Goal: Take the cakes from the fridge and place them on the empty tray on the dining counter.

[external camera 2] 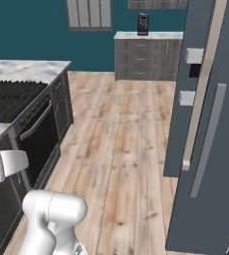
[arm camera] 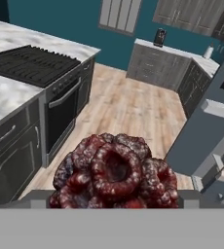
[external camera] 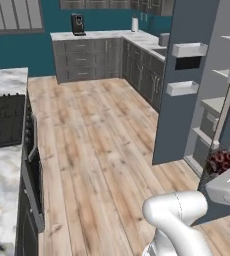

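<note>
I have the dark red-brown round cake [arm camera: 116, 172] sitting right in front of the hand camera, low in the hand view, and the same cake shows in the left base view at the far right edge, beside the white arm. The gripper [arm camera: 115, 200] has its jaws spread about as wide as they go, one on each side of the cake, so it looks pinched between them, though the finger tips are hidden behind the cake and I cannot see the actual contact.

The fridge [external camera: 184, 85] stands open on the right. Its door [external camera 2: 213, 124] swings out towards me with the long grey handle [external camera 2: 208, 139] on it, and the pale door bins [external camera: 189, 49] look bare from here. The inner shelves [external camera: 214, 104] are cut off by the frame edge, so I cannot tell what is on them.

The dining counter [arm camera: 16, 34] with its black cooktop [arm camera: 28, 63] is on the left. The oven front [external camera 2: 37, 139] below it faces the floor. Between that counter and the fridge door lies a broad strip of bare wood floor [external camera: 97, 140], running to the far grey cabinets [external camera: 87, 59].
</note>
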Tool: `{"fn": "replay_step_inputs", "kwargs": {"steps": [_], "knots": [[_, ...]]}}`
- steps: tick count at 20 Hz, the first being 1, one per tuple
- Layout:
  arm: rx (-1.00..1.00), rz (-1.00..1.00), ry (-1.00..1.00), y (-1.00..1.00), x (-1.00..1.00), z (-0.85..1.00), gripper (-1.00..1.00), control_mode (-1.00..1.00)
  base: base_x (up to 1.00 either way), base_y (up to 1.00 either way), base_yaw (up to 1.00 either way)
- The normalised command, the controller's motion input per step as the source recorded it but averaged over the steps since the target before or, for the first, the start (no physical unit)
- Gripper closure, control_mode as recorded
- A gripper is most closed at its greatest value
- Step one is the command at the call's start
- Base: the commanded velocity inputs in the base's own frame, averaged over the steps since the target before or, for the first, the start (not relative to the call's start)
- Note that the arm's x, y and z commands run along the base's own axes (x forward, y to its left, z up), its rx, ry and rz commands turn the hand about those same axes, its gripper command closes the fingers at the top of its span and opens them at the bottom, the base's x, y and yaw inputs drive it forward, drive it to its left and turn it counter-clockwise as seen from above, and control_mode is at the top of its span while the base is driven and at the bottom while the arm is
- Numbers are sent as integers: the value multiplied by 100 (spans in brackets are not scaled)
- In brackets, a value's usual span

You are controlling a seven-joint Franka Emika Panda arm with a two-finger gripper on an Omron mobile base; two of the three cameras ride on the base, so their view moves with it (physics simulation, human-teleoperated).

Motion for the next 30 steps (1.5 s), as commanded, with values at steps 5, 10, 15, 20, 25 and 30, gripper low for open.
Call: {"fn": "replay_step_inputs", "kwargs": {"steps": [5,10,15,20,25,30], "knots": [[0,0,0,0,0,0,100,100,-78,2,0],[0,0,0,0,0,0,100,100,-92,0,0],[0,0,0,0,0,0,100,100,-91,0,0],[0,0,0,0,0,0,100,100,-57,14,0],[0,0,0,0,0,0,100,100,-19,49,0],[0,0,0,0,0,0,100,100,31,100,0]]}}
